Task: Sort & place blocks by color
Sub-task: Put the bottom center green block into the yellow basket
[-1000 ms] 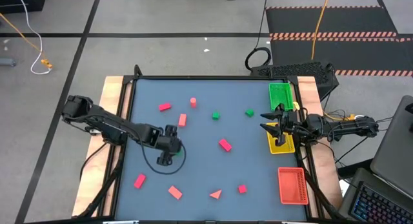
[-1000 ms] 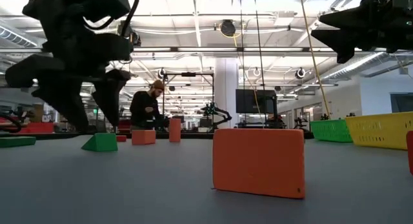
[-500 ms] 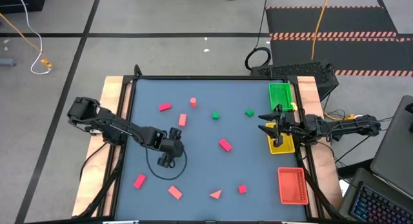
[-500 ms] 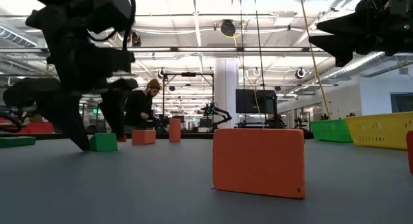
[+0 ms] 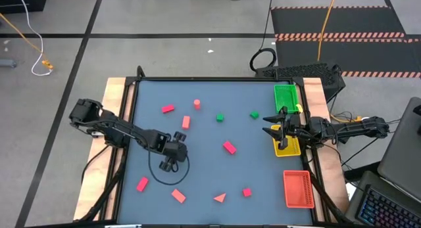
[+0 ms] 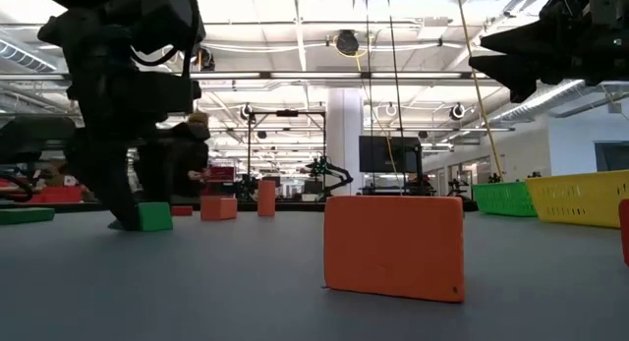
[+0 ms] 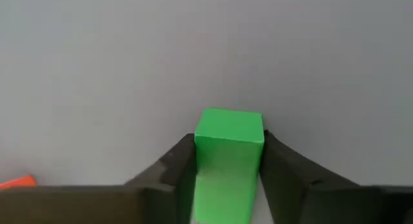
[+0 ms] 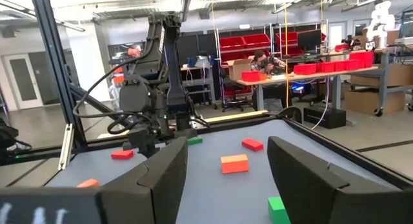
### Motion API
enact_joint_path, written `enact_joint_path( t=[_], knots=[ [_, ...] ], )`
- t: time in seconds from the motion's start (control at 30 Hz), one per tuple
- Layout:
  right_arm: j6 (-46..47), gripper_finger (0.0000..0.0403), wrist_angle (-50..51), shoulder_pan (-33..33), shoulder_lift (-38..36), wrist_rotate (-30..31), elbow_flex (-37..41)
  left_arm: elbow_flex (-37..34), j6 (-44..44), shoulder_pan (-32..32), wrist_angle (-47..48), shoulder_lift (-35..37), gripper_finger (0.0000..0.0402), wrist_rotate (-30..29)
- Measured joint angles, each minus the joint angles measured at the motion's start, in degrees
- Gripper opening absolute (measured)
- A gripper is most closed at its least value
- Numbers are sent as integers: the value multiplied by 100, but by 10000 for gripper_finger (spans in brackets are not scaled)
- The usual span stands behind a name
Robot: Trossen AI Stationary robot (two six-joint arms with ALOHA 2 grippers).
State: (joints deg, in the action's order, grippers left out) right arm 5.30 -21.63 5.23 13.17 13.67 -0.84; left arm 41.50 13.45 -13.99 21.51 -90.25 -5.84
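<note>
Closing on the green block (image 7: pixel 228 146) is the step in hand, and the left gripper (image 5: pixel 170 163) has it between its fingers, down on the counter (image 5: pixel 204 179) left of the middle and nearer the front edge than the back. In the left wrist view both dark fingers (image 7: pixel 175 175) sit flush against the block's two sides, so the grip looks made or nearly made. To do this well, the fingers should press squarely on the flat faces, with the block centred between them, not pinched at a corner where it could twist out. The lift should go straight up before any sideways travel, since the block rests on the counter in the low view (image 6: pixel 154 216).

The green tray (image 5: pixel 285 96) lies at the right edge toward the back corner, well apart from here, so the carry crosses most of the counter. The right gripper (image 5: pixel 277 131) hangs with its fingers partly apart and empty above the yellow tray (image 5: pixel 288 149), just in front of the green one, so the path should stay clear of that arm. Red blocks such as the one (image 5: pixel 229 147) near the middle lie along the way; carrying high avoids knocking them.
</note>
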Motion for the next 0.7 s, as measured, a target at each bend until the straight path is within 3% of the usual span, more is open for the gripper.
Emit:
enact_joint_path(
  t=[0.4,0.6,0.7],
  knots=[
    [-4,210,-696,0,158,7,-2,776,-51,405,-5,210,129,-416],
    [-415,210,-1135,0,387,8,-1,1206,114,663,-950,212,129,-446],
    [-645,210,-1521,0,508,171,0,1290,170,823,-2003,225,129,-444]
  ],
)
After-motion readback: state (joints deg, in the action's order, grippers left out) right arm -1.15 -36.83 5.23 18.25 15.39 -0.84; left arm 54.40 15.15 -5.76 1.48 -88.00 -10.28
